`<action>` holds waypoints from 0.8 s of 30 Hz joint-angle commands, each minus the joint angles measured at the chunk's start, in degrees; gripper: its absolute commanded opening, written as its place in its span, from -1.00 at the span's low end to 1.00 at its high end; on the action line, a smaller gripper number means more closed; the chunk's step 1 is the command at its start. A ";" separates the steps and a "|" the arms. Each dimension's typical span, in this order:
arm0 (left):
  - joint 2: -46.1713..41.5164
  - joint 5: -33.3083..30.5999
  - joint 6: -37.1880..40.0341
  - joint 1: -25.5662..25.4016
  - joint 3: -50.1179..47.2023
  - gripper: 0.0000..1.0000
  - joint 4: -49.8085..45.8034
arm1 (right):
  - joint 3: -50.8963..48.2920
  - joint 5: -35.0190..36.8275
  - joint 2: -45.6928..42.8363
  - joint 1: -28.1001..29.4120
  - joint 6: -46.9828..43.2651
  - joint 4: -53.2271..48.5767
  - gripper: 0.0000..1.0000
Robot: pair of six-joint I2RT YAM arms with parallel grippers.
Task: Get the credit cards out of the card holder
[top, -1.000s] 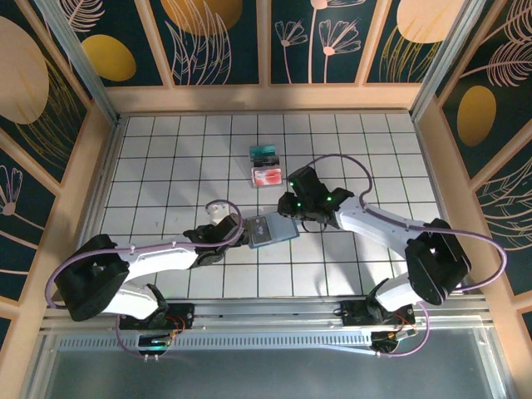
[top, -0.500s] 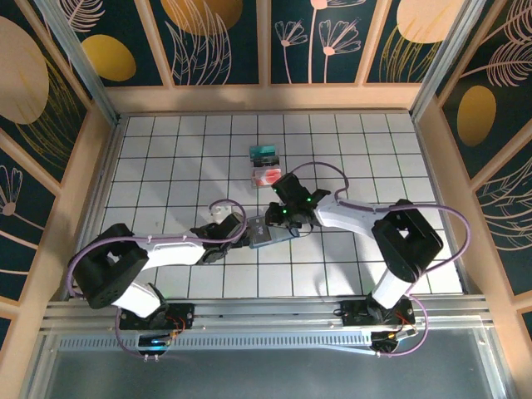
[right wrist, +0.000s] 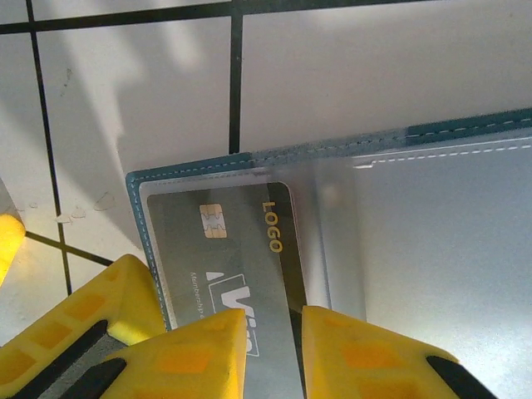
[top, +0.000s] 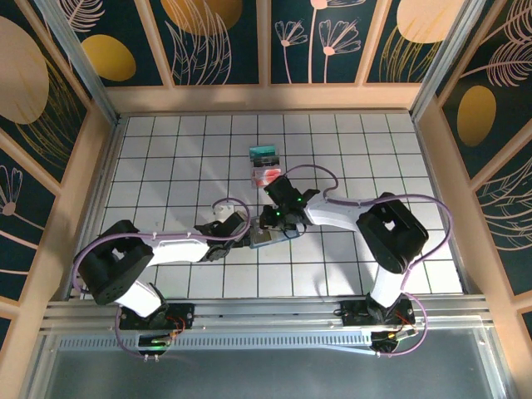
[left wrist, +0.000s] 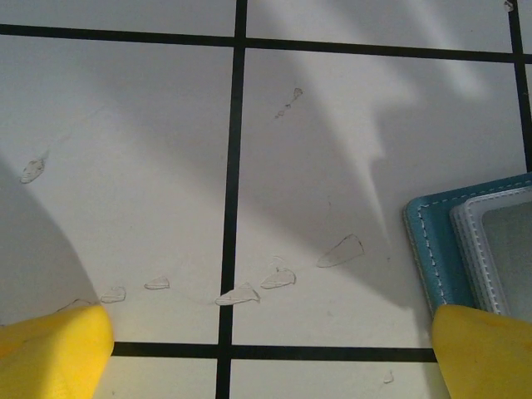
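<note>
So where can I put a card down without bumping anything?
Bare tiles lie far left, between the left wall and the teal card, and far right, past the whitish-pink card. It is crowded in the middle, where the left gripper and right gripper meet at the card holder.

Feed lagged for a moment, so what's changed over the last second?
The right gripper slid left from beside the card holder to over it, fingertips at the grey card in its pocket. The left gripper, open, came down beside the holder's edge. The holder looks unmoved; the teal card and whitish-pink card beyond it stayed put.
</note>
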 commanded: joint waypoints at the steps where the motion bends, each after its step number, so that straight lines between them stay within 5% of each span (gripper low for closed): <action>1: 2.48 0.94 0.62 0.46 0.51 0.98 -1.33 | -0.55 -0.64 0.92 0.39 0.43 -0.03 -0.49; 13: 3.38 0.69 0.69 0.48 1.18 0.98 -2.49 | -0.65 1.16 1.98 0.46 0.91 -1.36 -0.40; 24: 5.35 0.94 1.22 0.40 1.68 0.98 -3.23 | -4.34 -6.21 -0.62 -0.20 1.54 7.16 -0.45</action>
